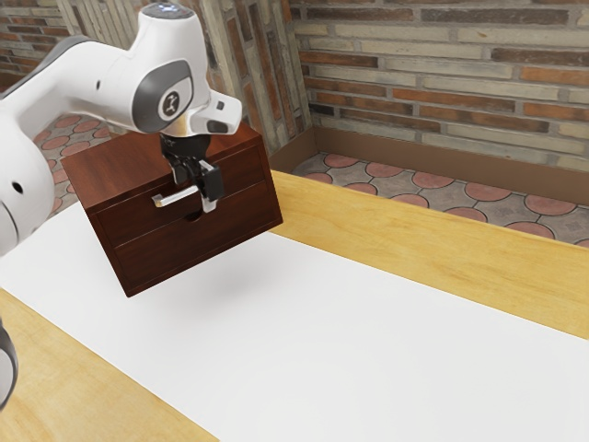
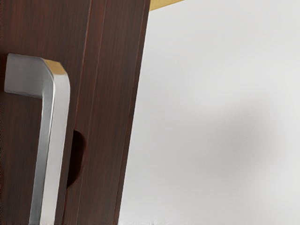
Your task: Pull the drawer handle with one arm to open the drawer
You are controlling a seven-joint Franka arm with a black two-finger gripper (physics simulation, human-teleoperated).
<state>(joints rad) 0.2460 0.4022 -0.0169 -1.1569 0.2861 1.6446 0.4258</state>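
Observation:
A dark wooden drawer cabinet (image 1: 184,239) stands on the white table mat at the exterior view's left. Its silver bar handle (image 1: 175,197) lies across the front, and the drawer front looks flush with the cabinet. My black gripper (image 1: 204,197) hangs down in front of the cabinet at the handle's right end, open, its fingers just beside and around the bar's tip. In the wrist view the handle (image 2: 49,140) runs close along the dark drawer front (image 2: 108,93), off to one side of my hand's middle, with a dark round recess (image 2: 76,159) behind it.
The white mat (image 1: 350,331) spreads over the light wooden table (image 1: 479,267) in front of and to the right of the cabinet. A brick wall (image 1: 442,74) and a tiled floor (image 1: 460,198) lie beyond the table's far edge.

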